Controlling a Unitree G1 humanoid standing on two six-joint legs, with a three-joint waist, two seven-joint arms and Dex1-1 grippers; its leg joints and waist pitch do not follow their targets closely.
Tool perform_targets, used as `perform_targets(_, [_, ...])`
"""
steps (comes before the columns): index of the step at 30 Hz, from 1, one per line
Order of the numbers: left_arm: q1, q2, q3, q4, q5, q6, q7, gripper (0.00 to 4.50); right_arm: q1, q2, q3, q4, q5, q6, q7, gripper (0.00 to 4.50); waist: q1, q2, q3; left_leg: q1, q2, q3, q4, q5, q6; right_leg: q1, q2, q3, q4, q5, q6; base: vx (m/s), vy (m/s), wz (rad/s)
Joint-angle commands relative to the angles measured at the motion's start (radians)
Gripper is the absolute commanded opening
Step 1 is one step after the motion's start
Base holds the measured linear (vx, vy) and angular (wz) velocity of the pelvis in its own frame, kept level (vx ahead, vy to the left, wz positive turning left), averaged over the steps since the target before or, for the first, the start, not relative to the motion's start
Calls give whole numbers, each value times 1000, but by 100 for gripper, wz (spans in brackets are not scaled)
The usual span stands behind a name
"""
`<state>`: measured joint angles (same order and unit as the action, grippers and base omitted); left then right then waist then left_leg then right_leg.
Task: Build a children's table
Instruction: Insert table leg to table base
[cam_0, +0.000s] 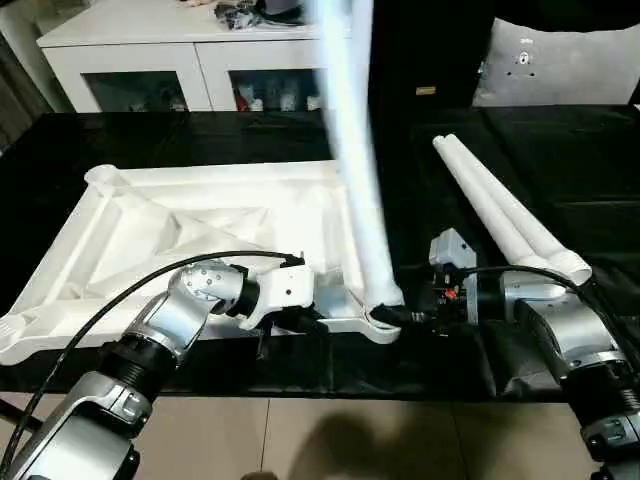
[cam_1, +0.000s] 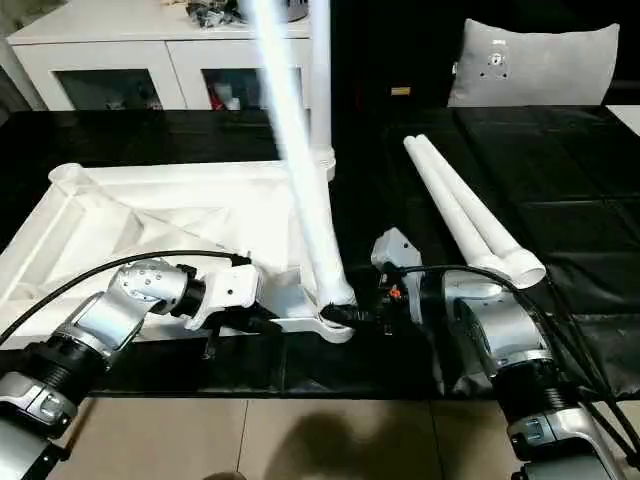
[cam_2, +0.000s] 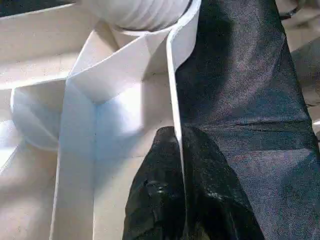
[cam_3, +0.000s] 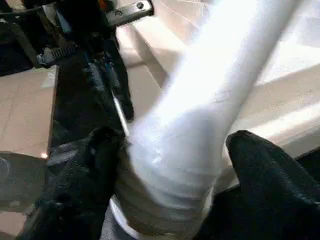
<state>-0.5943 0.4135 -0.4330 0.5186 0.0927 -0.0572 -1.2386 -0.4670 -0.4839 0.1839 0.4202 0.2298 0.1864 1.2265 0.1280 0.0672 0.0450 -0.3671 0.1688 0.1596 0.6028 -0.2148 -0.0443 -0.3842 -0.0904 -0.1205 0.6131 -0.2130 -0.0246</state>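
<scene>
White leg (cam_3: 200, 125) stands between open right pincer (cam_3: 175, 165).

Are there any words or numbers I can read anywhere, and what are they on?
None can be read.
Small mark on the grey cushion: too small to read.
Small tag on the dark wall beside the cushion: too small to read.
Things behind the cabinet glass: blurred, no readable labels.
Table top, legs and grippers: no writing visible.
</scene>
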Motion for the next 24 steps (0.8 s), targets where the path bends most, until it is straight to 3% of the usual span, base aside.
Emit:
perform_targets(1, [12,3,-63,17,41,-15,-46,0,-9,-5,10,3,1,-5,19,342,-1,-16,-69,0,73,-17,-58,-16,132,55,-87,68,-54,-5,-248,0,0,0])
perform_targets(6, [13,4,-62,25,43,-17,-39,0,-2,5,13,7,-2,4,22,296,1,-16,-68,1,74,-18,-59,-24,124,53,-85,67,-56,-33,-241,0,0,0])
perform_targets(15, [12,1,-57,35,54,-22,-16,0,-16,26,11,39,-38,-6,-44,257,0,-14,-66,2,73,-16,-64,-66,97,53,-85,67,-63,-77,-227,0,0,0])
perform_targets(16, [12,0,-56,36,55,-22,-12,0,-16,25,11,38,-39,-4,-46,254,0,-8,-65,4,73,-16,-64,-78,92,53,-85,67,-64,-91,-226,0,0,0])
perform_targets(20, [15,-2,-50,35,54,-19,0,0,-11,17,15,24,-47,-1,-51,225,-7,-14,-62,6,71,-15,-72,-138,62,55,-85,68,-77,-191,-195,0,0,0])
perform_targets(24, [17,-2,-48,35,56,-20,6,0,-12,7,28,16,-73,-11,-63,212,-9,-15,-63,6,72,-15,-72,-124,63,54,-84,70,-74,-173,-195,0,0,0])
